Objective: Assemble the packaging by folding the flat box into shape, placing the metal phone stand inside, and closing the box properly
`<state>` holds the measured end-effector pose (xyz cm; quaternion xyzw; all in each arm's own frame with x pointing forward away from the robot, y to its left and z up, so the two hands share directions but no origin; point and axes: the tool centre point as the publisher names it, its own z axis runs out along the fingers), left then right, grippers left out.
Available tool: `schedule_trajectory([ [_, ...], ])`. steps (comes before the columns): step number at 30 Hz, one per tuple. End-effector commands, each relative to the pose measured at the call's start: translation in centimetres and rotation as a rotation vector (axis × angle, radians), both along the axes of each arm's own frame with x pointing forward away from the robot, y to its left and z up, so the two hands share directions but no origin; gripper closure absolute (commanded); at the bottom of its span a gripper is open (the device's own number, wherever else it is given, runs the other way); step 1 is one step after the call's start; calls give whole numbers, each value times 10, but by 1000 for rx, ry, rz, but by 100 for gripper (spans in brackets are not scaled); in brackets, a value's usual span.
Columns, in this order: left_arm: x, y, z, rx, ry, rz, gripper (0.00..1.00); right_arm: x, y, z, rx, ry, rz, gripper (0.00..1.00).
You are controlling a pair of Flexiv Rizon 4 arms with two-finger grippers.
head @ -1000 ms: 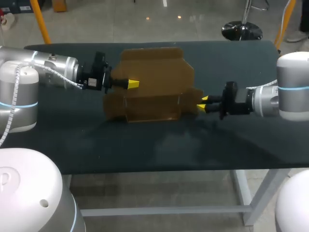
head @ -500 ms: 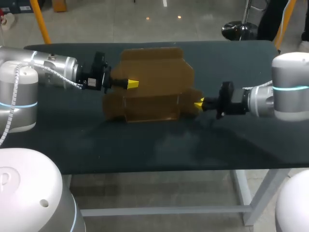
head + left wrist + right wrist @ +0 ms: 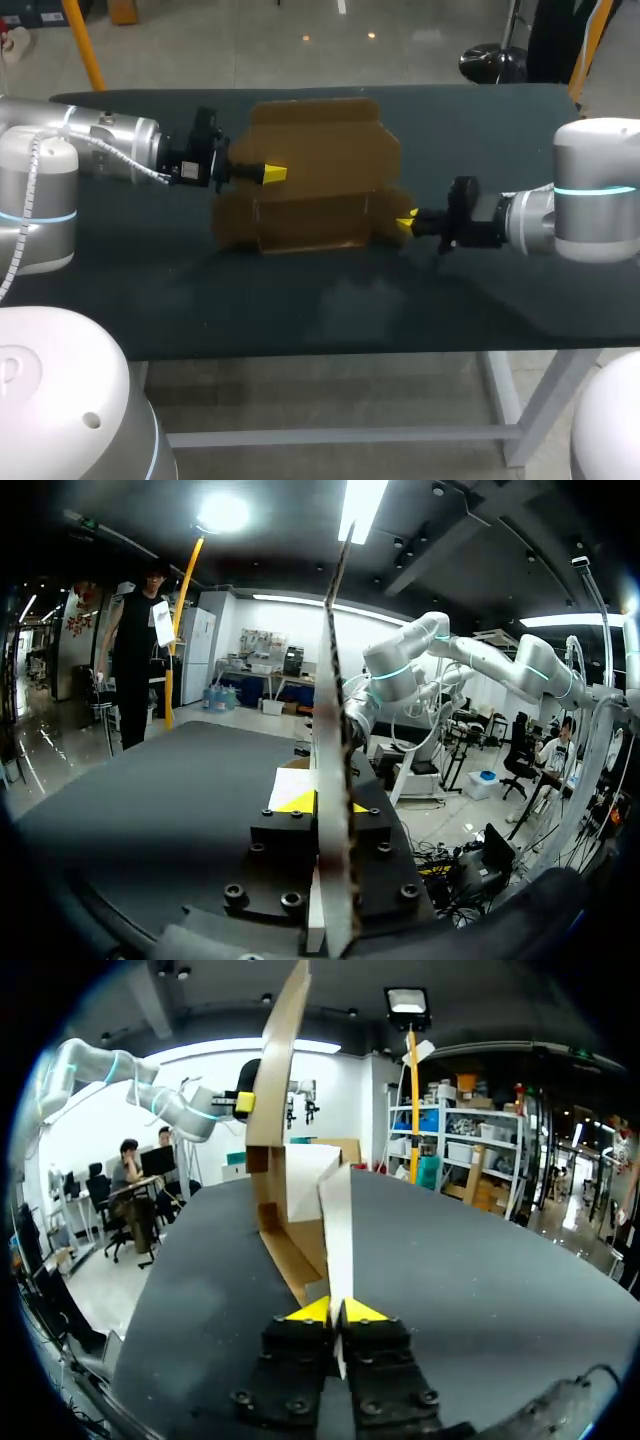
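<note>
A brown cardboard box stands partly folded on the dark table, its tall back panel upright and a low front wall below it. My left gripper is at the box's left side, shut on the upright panel, which runs edge-on between its fingers. My right gripper is at the box's right end, shut on the side flap, which is pinched between its yellow tips. The box stands ahead of that gripper. No metal phone stand shows in any view.
The box sits toward the back middle of the table. The table's front edge runs below it. White robot bases stand at the lower corners of the head view.
My right arm has moved left to the box, and its fingers have closed on the right side flap. The left arm and the box have kept still.
</note>
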<state>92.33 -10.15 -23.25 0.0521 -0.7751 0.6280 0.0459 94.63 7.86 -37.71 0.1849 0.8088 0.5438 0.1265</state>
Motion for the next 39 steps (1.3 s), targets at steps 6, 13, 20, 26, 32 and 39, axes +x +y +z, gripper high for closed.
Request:
schedule_trajectory([
  [6, 1, -2, -3, 1, 1, -4, 100, -10, 18, -4, 10, 3, -66, 74],
  [13, 1, -2, -3, 1, 1, -4, 100, -15, 27, -5, 19, 16, -93, 69],
  [20, 1, -2, -3, 1, 1, -4, 100, -21, 36, -6, 35, 35, -115, 59],
  [26, 1, -2, -3, 1, 1, -4, 100, -23, 43, -6, 58, 57, -128, 56],
  [32, 1, -2, -3, 1, 1, -4, 100, -25, 49, -5, 80, 78, -147, 54],
  [39, 1, -2, -3, 1, 1, -4, 100, -27, 56, -2, 107, 101, -195, 52],
])
